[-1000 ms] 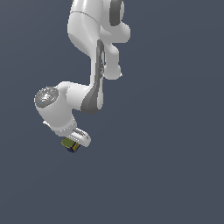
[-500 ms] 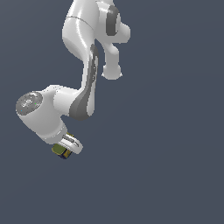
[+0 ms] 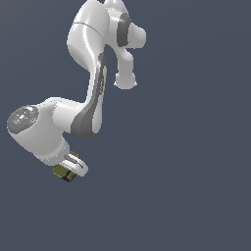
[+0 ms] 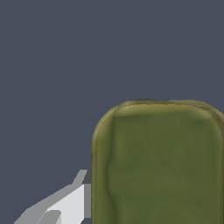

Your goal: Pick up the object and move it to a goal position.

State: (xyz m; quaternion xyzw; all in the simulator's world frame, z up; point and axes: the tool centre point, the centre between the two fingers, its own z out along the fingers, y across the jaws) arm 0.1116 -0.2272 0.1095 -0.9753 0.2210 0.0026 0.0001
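In the exterior view the white, glossy Panda arm (image 3: 90,105) with dark grey joint covers comes down from the upper middle of the picture and bends toward the exterior view's left. It ends in a thick rounded wrist with a grey disc on its end. Below this wrist sits the white claw (image 3: 68,171), low at the exterior view's left.

The small boxy olive-green block with dark blue and orange-yellow edges (image 3: 62,172) is between the two fingers of the claw, and the claw is clamped on it. The block shows only partly (the white fingers cover its upper side), and its green and dark faces stick out under them. It is much smaller than the wrist above it.

In the wrist view the same block (image 4: 159,164) is very close to the camera and fills a large part of the picture: a flat olive-green face with rounded corners and a lighter, yellowish rim. One white and grey finger (image 4: 65,205) of the claw touches the side of the block.

Around the arm there is only a plain dark blue-grey background (image 3: 196,171). No desk edge or corner can be seen, so I cannot tell whether the block rests on something or hangs free.
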